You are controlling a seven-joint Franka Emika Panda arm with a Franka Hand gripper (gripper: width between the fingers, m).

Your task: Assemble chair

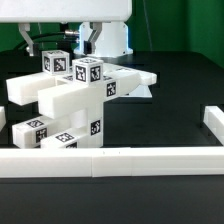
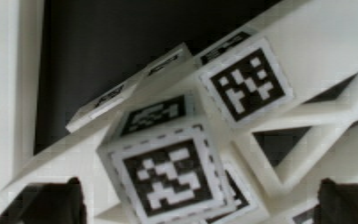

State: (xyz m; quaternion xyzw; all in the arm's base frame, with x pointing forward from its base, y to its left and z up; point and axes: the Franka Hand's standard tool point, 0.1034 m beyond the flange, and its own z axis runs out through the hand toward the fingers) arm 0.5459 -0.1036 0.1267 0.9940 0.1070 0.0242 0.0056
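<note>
Border wall (image 1: 110, 160) fronts the tagged chair (image 1: 85, 100), stiff, light-looking, likely best gripped on a bar; tool (image 1: 88, 40) open, empty.

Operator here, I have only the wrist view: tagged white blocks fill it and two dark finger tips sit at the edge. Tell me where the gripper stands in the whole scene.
Observer: The gripper hangs above the far end of the chair, jaws open and holding nothing.
Operator: Describe the whole structure.
Observer: It is a blocky white cross of bars, tilted, with tagged cubes on top and a post reaching down toward the table.
Operator: Report what lies in front of it.
Observer: A long low white border wall runs across the near side and turns up at the exterior view's right.
Operator: Name any loose part.
Observer: No loose part is clearly visible; the tagged pieces low at the exterior view's left are bar ends of the chair.
</note>
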